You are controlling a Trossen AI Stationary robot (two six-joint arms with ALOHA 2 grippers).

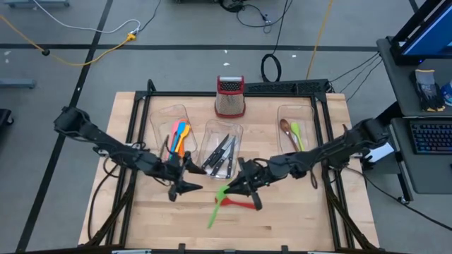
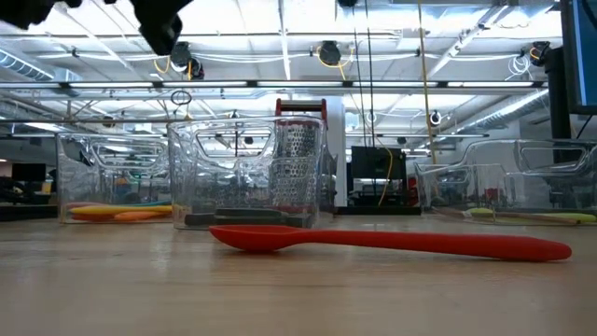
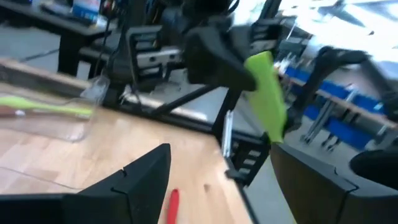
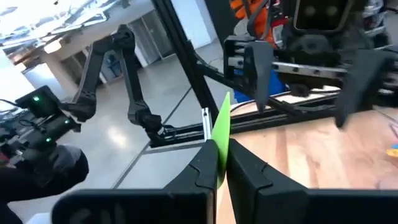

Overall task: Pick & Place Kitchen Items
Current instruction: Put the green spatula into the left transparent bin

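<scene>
My right gripper (image 1: 244, 186) is shut on a green utensil (image 1: 217, 204) above the table's near middle. The utensil slants from the fingers toward the near edge. A red spoon (image 2: 373, 241) lies flat on the wood just below it, also seen as the red spoon (image 1: 240, 204). My left gripper (image 1: 185, 186) hovers open a little to the left, facing the green utensil (image 3: 267, 93), with nothing between its fingers (image 3: 146, 177). My right gripper pinches the green utensil near one end (image 4: 219, 144) between its two fingers, its flat faces against the pads. A short green stretch (image 4: 224, 112) sticks out past the fingertips. The fingers lie about level, coming from the table's right. The utensil is lifted clear of the table.
Three clear bins stand at the back: the left bin (image 1: 168, 116) holds pink, orange and yellow utensils, the middle bin (image 1: 212, 130) black-handled knives, the right bin (image 1: 289, 113) a brown spoon and a green one. A red-topped grater (image 1: 230, 97) stands behind them. Bare wood lies along the near edge.
</scene>
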